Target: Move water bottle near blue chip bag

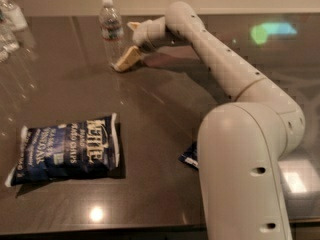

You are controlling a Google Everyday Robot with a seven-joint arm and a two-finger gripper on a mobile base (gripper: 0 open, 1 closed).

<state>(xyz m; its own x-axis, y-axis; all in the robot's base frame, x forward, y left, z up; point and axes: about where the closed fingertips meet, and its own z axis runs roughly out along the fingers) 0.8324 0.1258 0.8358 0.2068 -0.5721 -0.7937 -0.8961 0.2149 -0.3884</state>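
The water bottle [110, 28], clear with a white cap and a red-striped label, stands upright at the far side of the dark table. My gripper [123, 46] reaches it from the right. One tan finger [128, 58] lies by the bottle's base and the other [134, 26] is up by its shoulder, with the gripper wide open. The blue chip bag [67, 149], dark blue with white "Kettle" lettering, lies flat at the near left, well apart from the bottle.
My white arm [235, 79] crosses the right half of the view and its thick base link [245, 174] blocks the near right. A small flat blue packet [188, 157] peeks out from behind it. Other clear bottles [9, 19] stand at the far left corner.
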